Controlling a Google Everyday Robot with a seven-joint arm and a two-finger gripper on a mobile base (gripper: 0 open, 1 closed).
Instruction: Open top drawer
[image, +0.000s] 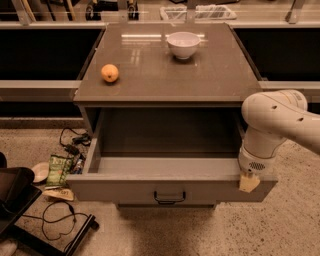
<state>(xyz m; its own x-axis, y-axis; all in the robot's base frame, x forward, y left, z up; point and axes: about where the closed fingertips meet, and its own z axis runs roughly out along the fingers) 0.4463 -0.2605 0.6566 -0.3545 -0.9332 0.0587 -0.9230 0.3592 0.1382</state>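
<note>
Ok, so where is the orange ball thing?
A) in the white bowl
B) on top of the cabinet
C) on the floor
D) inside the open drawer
B: the orange sits on the cabinet top, left of the white bowl and apart from it, while the gripper is down at the front right corner of the pulled-out top drawer.

I have a single view, set high in front of the grey cabinet bench (210, 75) and tilted steeply down, so I look onto its flat top and into the deep grey box of the open top drawer (125, 187). It sits close, with the white arm's gripper (249, 182) low on the right, at the drawer front's right corner.
</note>
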